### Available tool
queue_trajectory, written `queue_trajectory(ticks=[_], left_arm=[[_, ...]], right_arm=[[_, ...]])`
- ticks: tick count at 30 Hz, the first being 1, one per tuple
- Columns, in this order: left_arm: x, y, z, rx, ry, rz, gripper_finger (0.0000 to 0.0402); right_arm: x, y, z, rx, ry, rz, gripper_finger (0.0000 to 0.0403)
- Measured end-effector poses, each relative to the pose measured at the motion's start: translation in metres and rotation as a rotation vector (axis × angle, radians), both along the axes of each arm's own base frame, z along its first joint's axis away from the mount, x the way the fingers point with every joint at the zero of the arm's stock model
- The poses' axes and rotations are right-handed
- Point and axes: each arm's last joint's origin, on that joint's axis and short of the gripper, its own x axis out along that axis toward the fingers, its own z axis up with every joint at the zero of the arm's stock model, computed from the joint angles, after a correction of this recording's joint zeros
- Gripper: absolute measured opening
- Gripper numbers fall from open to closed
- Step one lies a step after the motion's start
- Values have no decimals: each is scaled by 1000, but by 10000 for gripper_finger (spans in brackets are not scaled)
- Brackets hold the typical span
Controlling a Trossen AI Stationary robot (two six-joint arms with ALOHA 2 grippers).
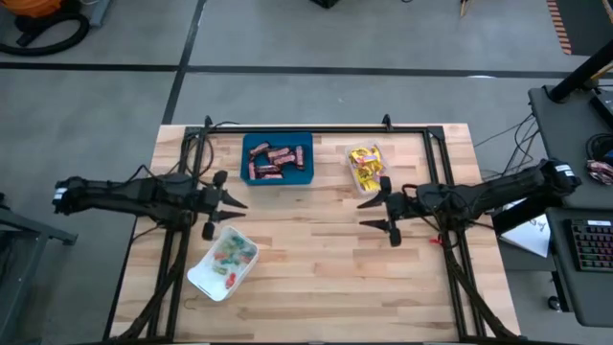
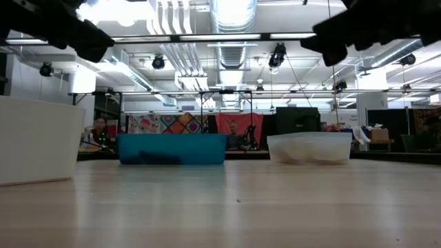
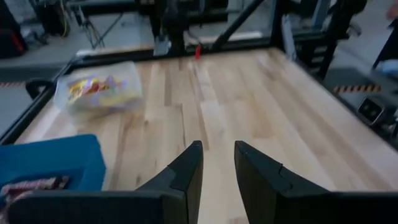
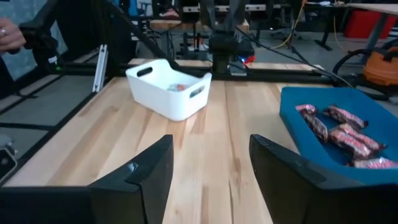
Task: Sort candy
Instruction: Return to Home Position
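While your left claw (image 1: 230, 213) and right claw (image 1: 372, 213) hang empty above the table (image 1: 316, 278), you seem to be on the homing step.
The left stands slightly apart, the right wide; mini bars (image 1: 276, 161) lie near the left, pastel sweets (image 1: 230, 254) just beside it, yellow packets (image 1: 365, 165) beside the right. Next, simply retract both arms.

We found no legible text, brand, number or sign in any view. The wrappers of the brown-red bars (image 1: 276, 161) in the blue tray (image 1: 246, 144) carried pale markings too small to read. The yellow packets (image 1: 364, 163) showed red marks that we could not resolve into letters. A white sheet (image 1: 533, 232) lying off the right edge of the table (image 1: 326, 268) bore a dark mark, also unreadable. The hangings (image 2: 180, 124) on the far wall in the low view showed coloured patterns only.
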Motion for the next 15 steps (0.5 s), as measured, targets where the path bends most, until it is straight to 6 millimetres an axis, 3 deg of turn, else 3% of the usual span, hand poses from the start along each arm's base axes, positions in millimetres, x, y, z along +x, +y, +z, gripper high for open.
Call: queue_trajectory(ticks=[15], left_arm=[[-11, 0, -62, -43, -179, 3, 77]], right_arm=[[-45, -6, -40, -26, -93, -7, 165]])
